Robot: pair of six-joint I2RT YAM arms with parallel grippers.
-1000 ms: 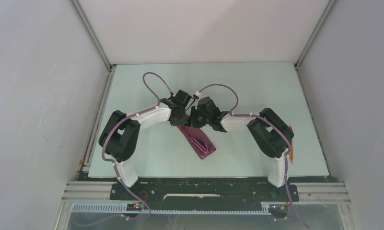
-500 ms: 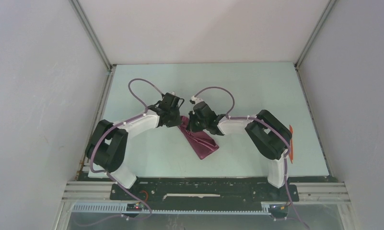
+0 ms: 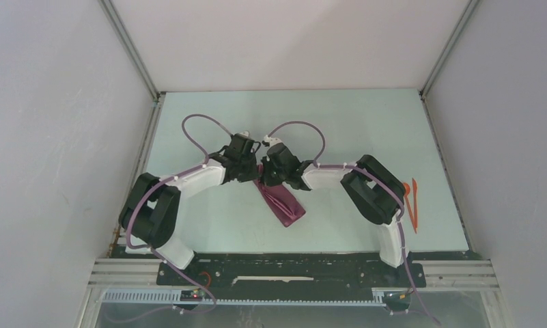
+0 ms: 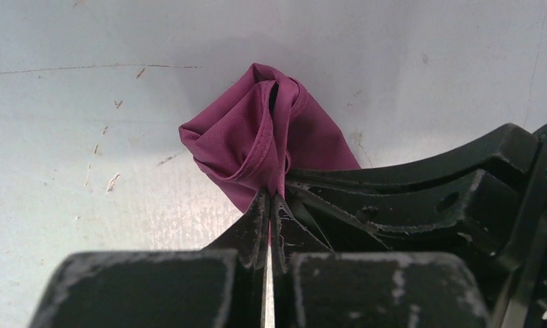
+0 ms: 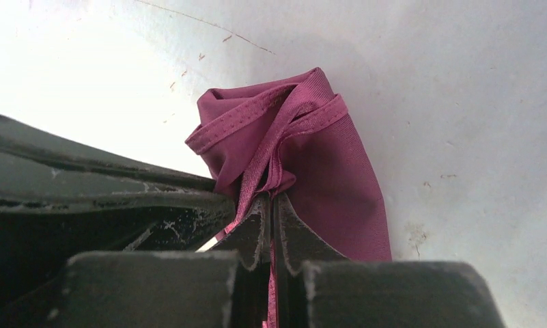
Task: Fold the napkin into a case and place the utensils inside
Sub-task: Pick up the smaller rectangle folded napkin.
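Note:
The maroon napkin lies bunched in a narrow slanted strip at the middle of the table. Its far end is lifted between my two grippers. My left gripper is shut on the napkin's hem, and my right gripper is shut on the same end, right beside the left. In each wrist view the other gripper's dark finger crosses the frame next to the cloth. Two orange utensils lie at the table's right edge, beside the right arm.
The pale green table is boxed in by grey walls on three sides. The arms' bases stand on a black rail at the near edge.
Both grippers are still together over the napkin's far end. The right arm has swung left, uncovering the orange utensils at the right edge.

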